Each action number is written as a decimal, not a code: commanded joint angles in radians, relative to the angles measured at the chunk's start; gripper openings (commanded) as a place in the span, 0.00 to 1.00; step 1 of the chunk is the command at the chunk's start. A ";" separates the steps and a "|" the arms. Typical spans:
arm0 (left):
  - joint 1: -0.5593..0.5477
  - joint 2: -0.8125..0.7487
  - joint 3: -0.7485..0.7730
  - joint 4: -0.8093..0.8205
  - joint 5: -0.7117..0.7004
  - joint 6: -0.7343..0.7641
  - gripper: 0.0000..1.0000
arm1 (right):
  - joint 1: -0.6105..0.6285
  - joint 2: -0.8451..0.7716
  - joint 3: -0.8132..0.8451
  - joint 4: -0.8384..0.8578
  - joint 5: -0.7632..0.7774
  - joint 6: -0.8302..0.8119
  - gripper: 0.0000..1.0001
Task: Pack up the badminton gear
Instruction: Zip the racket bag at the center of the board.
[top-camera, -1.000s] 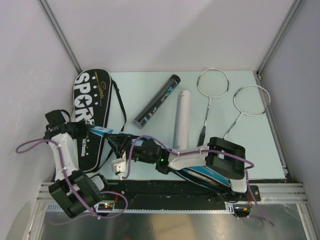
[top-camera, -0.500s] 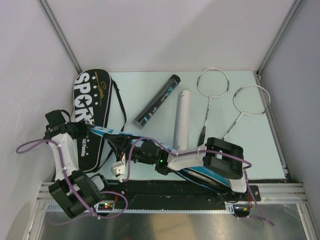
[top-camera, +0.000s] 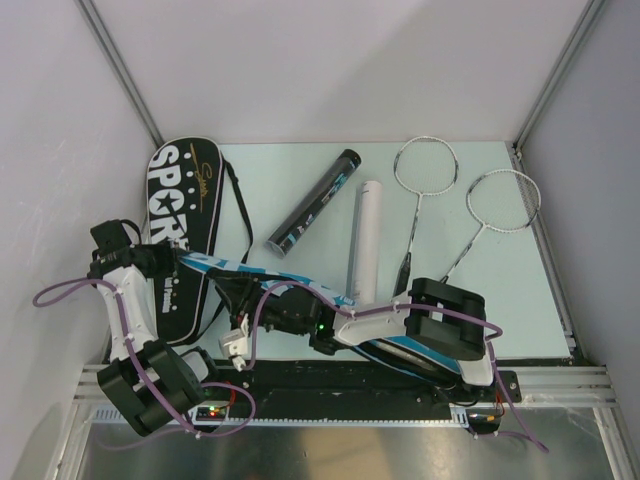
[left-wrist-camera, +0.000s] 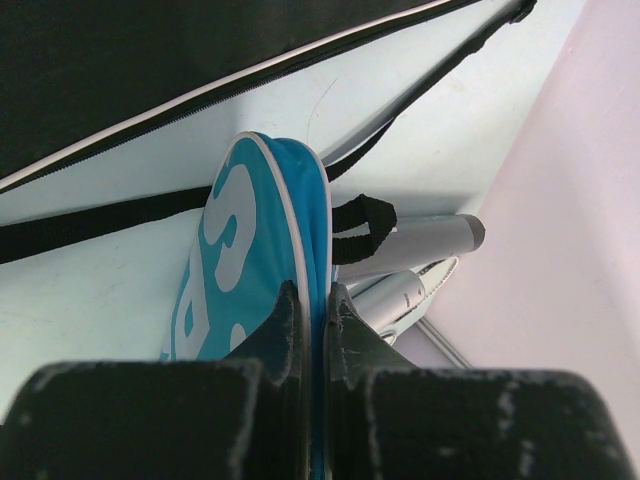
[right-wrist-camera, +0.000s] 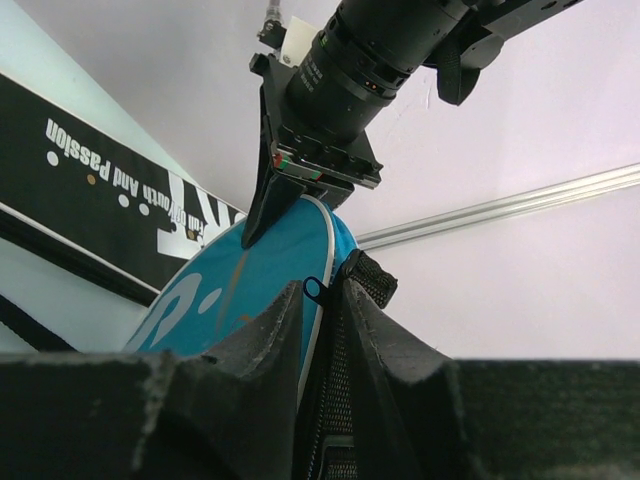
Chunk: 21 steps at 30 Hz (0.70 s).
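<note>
A blue racket cover (top-camera: 300, 288) runs from the table's left side toward the right arm's base. My left gripper (top-camera: 178, 260) is shut on its far-left rim; in the left wrist view the jaws (left-wrist-camera: 318, 312) pinch the blue edge (left-wrist-camera: 255, 250). My right gripper (top-camera: 234, 290) is slightly open around the same blue cover (right-wrist-camera: 240, 290) at its black zipper strip (right-wrist-camera: 340, 400), the small zipper pull (right-wrist-camera: 315, 290) just above the fingertips (right-wrist-camera: 322, 300). The black "SPORT" cover (top-camera: 180, 225) lies flat at the left. A black tube (top-camera: 315, 200), a white tube (top-camera: 367, 235) and two silver rackets (top-camera: 425, 165) (top-camera: 503, 200) lie behind.
The black cover's strap (top-camera: 240, 215) trails over the table beside the blue cover. Walls close in on the left and right, with an aluminium rail (top-camera: 560, 290) along the right table edge. The left arm's camera and gripper (right-wrist-camera: 330, 90) loom close above the right fingers.
The right wrist has slid a little left and toward the near edge along the blue cover, its jaws narrowing slightly. The left arm has held still.
</note>
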 joint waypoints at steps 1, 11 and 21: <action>0.001 -0.005 0.007 -0.033 0.082 -0.031 0.00 | 0.008 0.013 0.003 0.005 0.037 -0.024 0.27; 0.001 -0.020 0.012 -0.032 0.084 -0.045 0.00 | 0.007 0.025 0.015 0.007 0.045 -0.026 0.26; 0.001 -0.027 0.002 -0.033 0.083 -0.048 0.00 | -0.002 0.069 0.090 -0.015 0.075 -0.026 0.26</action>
